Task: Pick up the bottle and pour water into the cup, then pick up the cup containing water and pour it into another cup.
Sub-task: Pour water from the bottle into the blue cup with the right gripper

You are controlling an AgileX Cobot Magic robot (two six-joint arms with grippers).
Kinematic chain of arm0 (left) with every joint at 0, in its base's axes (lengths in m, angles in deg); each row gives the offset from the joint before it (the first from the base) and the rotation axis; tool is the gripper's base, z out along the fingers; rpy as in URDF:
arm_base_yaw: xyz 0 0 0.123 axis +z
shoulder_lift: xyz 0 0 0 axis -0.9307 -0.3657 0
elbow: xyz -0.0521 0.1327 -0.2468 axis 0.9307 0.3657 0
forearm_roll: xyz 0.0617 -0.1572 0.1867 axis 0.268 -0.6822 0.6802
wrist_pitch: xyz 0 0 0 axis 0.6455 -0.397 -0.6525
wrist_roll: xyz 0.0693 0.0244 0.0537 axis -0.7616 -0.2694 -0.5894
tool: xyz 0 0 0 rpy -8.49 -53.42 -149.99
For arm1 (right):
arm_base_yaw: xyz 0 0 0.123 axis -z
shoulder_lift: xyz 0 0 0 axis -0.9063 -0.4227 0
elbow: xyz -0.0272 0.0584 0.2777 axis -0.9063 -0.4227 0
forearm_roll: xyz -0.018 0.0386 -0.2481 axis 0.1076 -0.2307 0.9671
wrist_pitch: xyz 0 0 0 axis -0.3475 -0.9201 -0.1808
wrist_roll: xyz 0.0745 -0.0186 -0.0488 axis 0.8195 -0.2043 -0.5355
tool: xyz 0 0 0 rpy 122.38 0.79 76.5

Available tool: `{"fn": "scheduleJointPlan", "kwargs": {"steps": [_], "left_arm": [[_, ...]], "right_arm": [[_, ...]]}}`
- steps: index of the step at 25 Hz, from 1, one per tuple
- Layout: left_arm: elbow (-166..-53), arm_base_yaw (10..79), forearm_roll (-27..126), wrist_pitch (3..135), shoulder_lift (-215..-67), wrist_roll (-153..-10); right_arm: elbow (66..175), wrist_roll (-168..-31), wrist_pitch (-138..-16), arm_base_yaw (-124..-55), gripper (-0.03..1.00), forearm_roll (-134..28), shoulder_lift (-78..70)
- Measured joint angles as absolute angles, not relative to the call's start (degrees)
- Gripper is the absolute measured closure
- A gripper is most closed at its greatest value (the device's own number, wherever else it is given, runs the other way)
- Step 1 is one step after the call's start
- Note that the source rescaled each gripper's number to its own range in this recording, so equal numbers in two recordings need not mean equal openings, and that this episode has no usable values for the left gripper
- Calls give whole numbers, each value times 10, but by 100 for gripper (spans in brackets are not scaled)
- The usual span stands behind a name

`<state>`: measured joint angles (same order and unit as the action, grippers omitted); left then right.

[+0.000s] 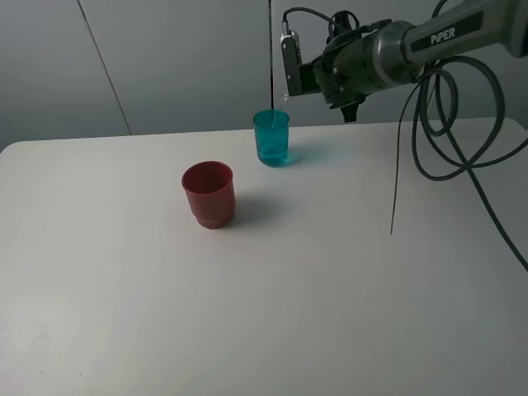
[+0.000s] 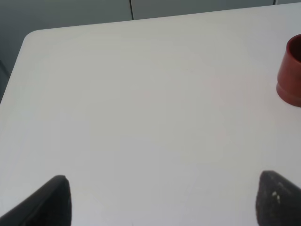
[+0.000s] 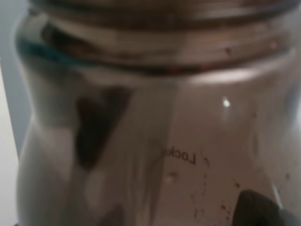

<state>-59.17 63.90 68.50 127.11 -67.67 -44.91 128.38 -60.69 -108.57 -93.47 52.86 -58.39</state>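
Nearest us, the table [image 1: 330, 313] is a smooth, matt white surface with rounded corners. Further in stands the red cup [image 1: 208, 194]: opaque plastic, squat and upright, with a narrower stepped base. Behind it and to the right, well apart from it, the teal cup [image 1: 271, 138] is a translucent tumbler with straight tapered sides, also upright. Its lower part looks darker than its rim. Beyond the table's far edge, the wall [image 1: 124, 66] is made of flat grey panels with thin seams.

The right arm [image 1: 412, 45], grey metal and black, reaches in from the far right above the teal cup. Black cables [image 1: 462, 124] loop down from it, and one thin strand hangs in front of the table's right half. Just over the teal cup's rim, under the arm's end, is a faint clear glint. It is a thin stream of water from the bottle. From the right wrist the bottle fills the whole view: smoky grey-brown, see-through plastic, ridged with threads at one end, and speckled with droplets. It hides everything behind it.

The left gripper [image 2: 164, 202] hovers low over bare table with its two dark fingertips [image 2: 51, 202] spread wide, touching nothing. The red cup sits off to one side, well clear of it. The right gripper [image 1: 318, 78] is clamped on the bottle, and one dark fingertip [image 3: 256, 209] shows pressed against the bottle's wall.
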Motion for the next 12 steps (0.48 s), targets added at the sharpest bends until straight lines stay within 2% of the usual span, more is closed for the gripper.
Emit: {"fn": "scheduleJointPlan", "kwargs": {"steps": [12], "left_arm": [[-592,639,685,1271,-677,-449]], "right_arm": [[1283,-635,-1073,-952,97,529,-583]]}}
